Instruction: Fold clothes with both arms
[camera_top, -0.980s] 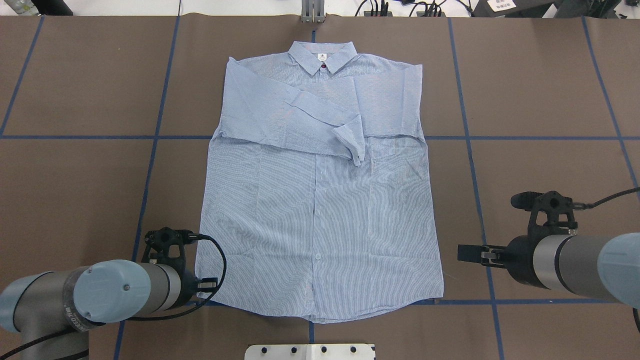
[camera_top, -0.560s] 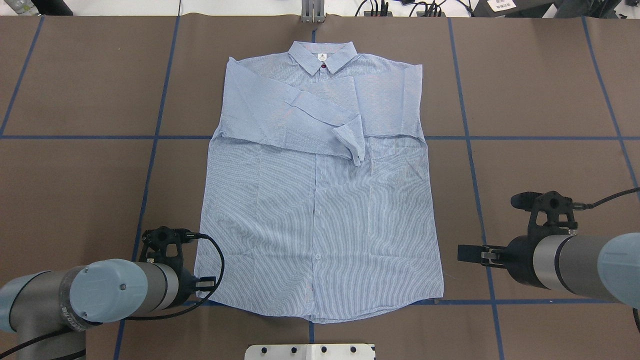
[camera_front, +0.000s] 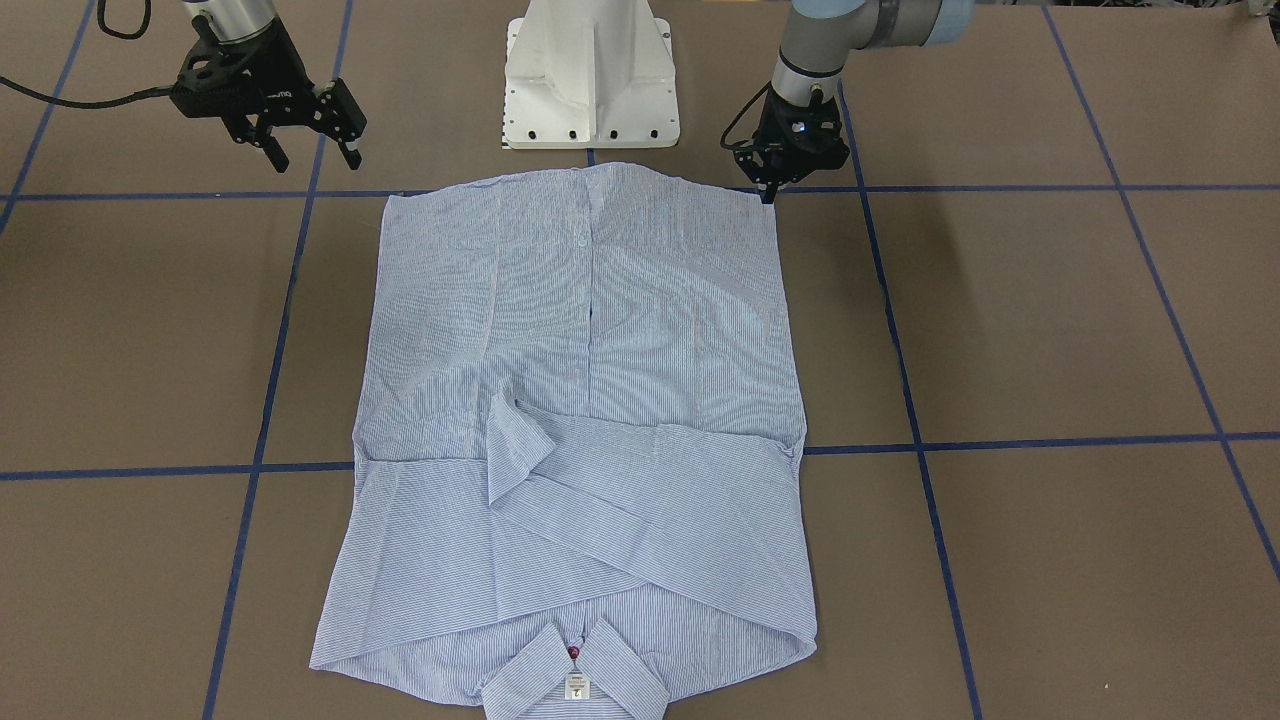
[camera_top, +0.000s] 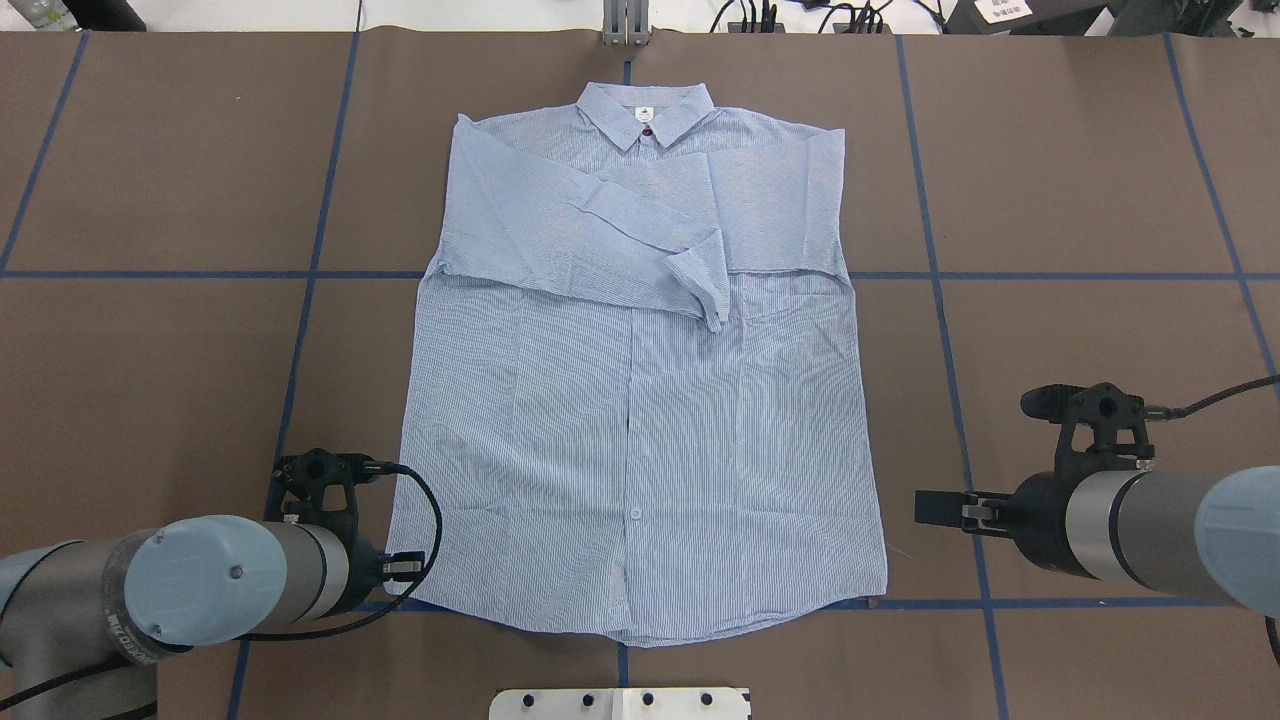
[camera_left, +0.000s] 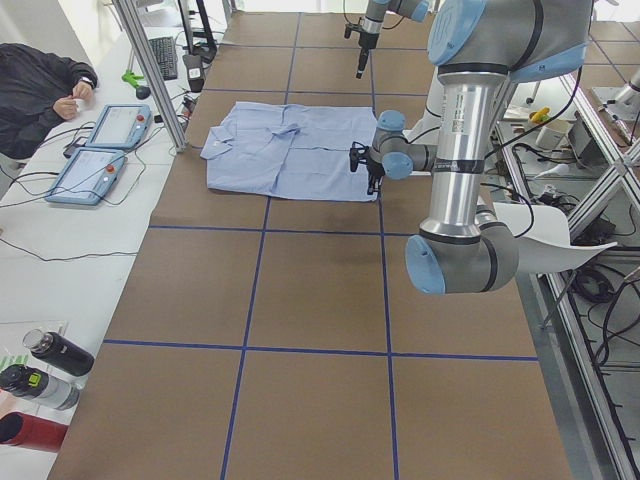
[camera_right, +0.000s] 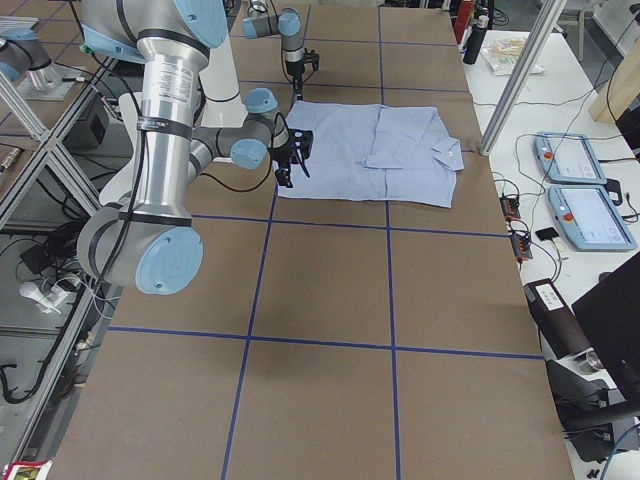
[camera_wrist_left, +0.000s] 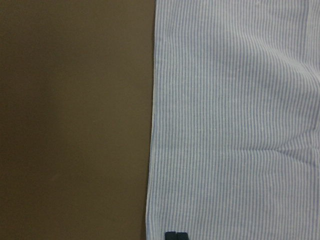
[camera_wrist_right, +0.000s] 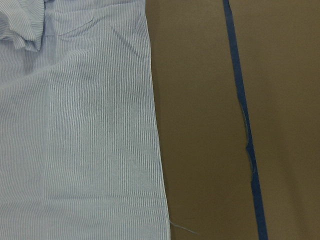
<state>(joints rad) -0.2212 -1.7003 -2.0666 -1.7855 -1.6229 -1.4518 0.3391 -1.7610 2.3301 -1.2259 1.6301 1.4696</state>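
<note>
Now, your shirt (camera_top: 640, 400) lies flat and face up on the bench (camera_top: 150, 350), with its collar (camera_top: 645, 103) at the side away from the robot and its hem toward the white base (camera_front: 590, 70). Both sleeves are folded across the chest. The sleeve (camera_top: 590, 235) from the robot's left shoulder slants down on top, and its cuff (camera_top: 705, 280) ends just past the button line. The other sleeve runs straight across beneath it. You can see a small label (camera_top: 645, 112) inside the collar and a reddish button (camera_top: 647, 131) just below it. The chest pocket (camera_wrist_right: 75, 22) sits just under the sleeves on the robot's right half.

Your left hand (camera_front: 771, 192) points down at the hem corner on the robot's left. Its fingers are clenched together, and in the left wrist view their tips (camera_wrist_left: 175, 235) show over the striped cloth just inside the side edge. You cannot tell whether any cloth is caught between them. The left arm (camera_top: 200, 590) reaches in low beside that corner.

Your right hand (camera_front: 312, 155) is released, with its two fingers spread wide. It hangs above the bare bench near the hem's other corner, over a blue tape line (camera_top: 940, 300), apart from the shirt and touching nothing.

At a white side table, a person (camera_left: 35, 90) in a dark jacket is beside two control tablets (camera_left: 100, 150).
</note>
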